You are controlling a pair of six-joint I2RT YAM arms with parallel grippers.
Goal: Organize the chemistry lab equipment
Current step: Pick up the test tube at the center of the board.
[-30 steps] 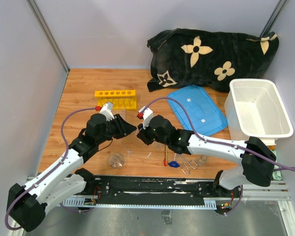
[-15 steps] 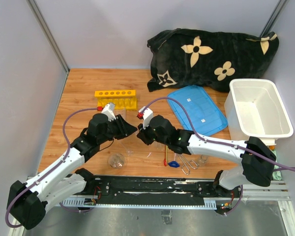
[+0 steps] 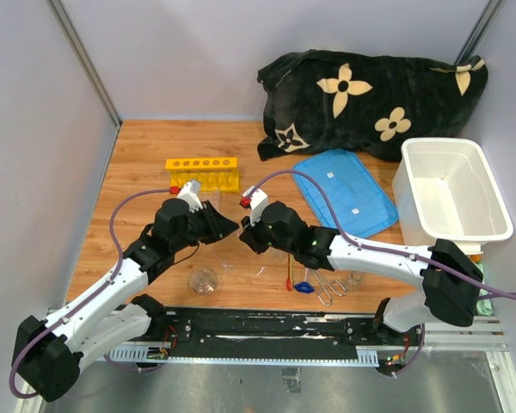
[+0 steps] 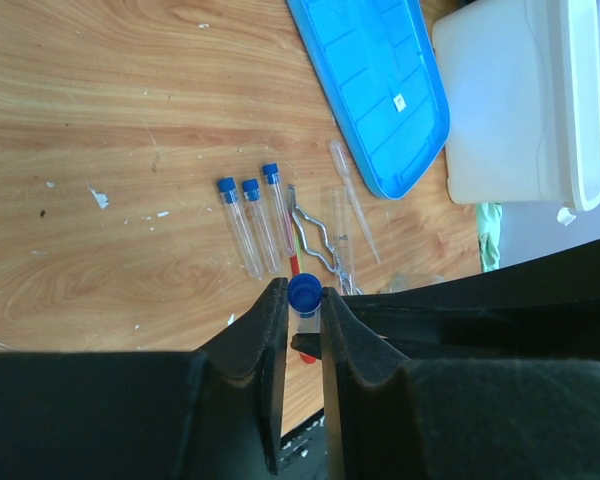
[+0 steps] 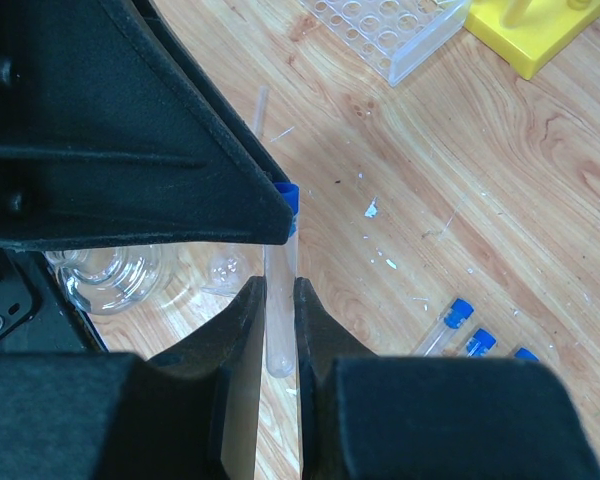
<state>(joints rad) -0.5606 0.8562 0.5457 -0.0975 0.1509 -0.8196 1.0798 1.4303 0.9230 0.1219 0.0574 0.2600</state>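
A clear blue-capped test tube (image 5: 280, 300) hangs above the wood between both arms. My right gripper (image 5: 279, 285) is shut on its glass body, rounded end toward the camera. My left gripper (image 4: 302, 295) is shut on its blue cap (image 4: 305, 296), both pads touching it. In the top view the two grippers meet, left (image 3: 228, 225) and right (image 3: 245, 234). Three more capped tubes (image 4: 250, 225) lie side by side on the table beside metal tongs (image 4: 315, 235). The yellow rack (image 3: 203, 172) stands behind them. A glass flask (image 3: 205, 280) and a red-handled spatula (image 3: 291, 275) lie near the front edge.
A blue lid (image 3: 344, 191) lies flat at mid right beside the white tub (image 3: 451, 189). A black flowered cloth (image 3: 370, 99) is bunched at the back. A clear holed rack (image 5: 385, 25) sits next to the yellow one. A clear pipette (image 4: 355, 200) lies by the tongs.
My left gripper's jaws have narrowed onto the tube's blue cap. Neither arm has visibly shifted, and the right gripper's hold is unchanged.
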